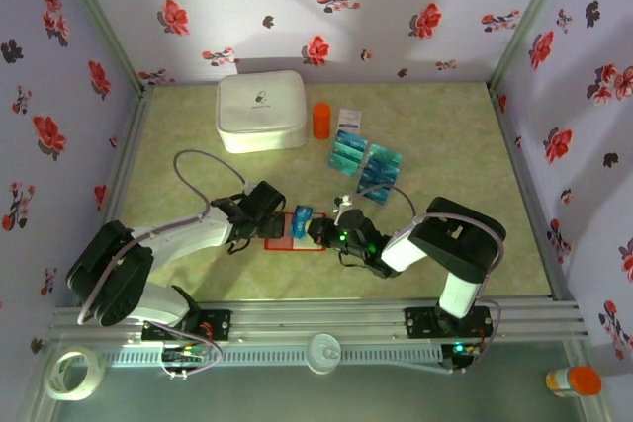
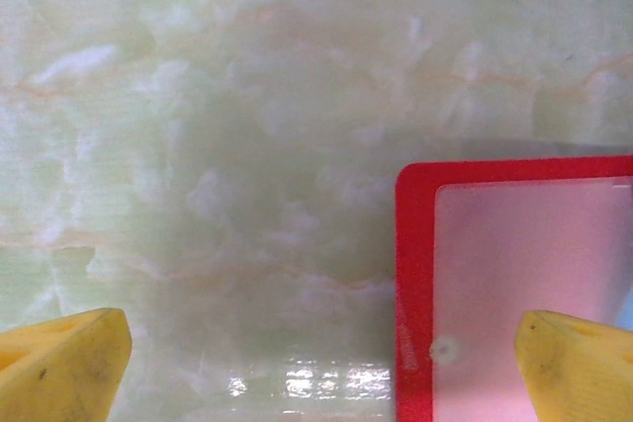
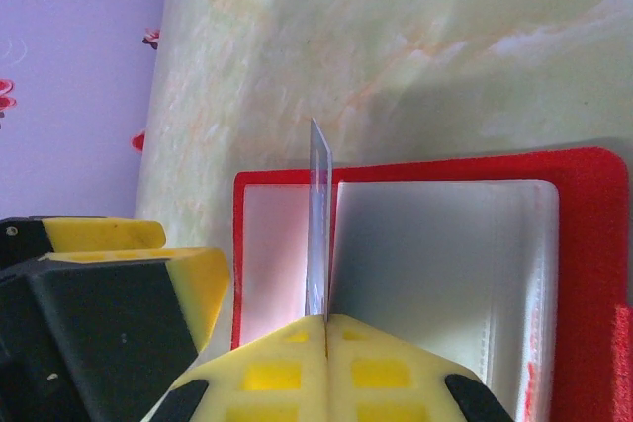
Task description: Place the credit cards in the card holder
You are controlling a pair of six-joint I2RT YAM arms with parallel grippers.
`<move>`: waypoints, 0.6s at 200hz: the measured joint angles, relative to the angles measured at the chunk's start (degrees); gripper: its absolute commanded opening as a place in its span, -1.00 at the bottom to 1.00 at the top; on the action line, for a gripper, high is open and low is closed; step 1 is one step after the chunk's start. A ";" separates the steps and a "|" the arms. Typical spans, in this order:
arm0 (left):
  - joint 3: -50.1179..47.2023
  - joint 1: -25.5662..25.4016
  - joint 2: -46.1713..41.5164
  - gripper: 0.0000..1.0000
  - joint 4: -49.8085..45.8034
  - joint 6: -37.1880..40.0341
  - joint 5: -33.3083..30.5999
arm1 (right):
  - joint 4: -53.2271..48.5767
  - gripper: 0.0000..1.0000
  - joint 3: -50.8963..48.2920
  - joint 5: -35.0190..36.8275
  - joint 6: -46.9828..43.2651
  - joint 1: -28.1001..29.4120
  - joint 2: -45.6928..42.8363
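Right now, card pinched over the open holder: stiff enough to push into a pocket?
Probably stiff: the card stands straight from the right gripper, no droop. Likely slippery: thin, glossy. The card holder looks light and may slide if pushed.

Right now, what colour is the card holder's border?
Bright red on the card holder; the right wrist view shows it best.

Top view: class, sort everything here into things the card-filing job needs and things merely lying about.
Job: cards, held card, wallet.
Lying about: white case, orange cylinder, packet, tape roll, orange-capped bottle.
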 measured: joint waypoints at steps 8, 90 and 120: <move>0.11 0.00 0.26 1.00 0.07 0.00 -0.02 | 0.00 -1.00 0.00 0.00 0.00 0.00 0.00; -1.90 0.00 1.77 1.00 0.66 -0.42 -0.02 | -2.08 -1.00 0.00 -0.48 0.92 0.09 0.00; -2.10 0.00 2.56 1.00 0.96 -0.72 0.00 | -2.64 -1.00 0.02 -1.29 1.53 0.39 0.00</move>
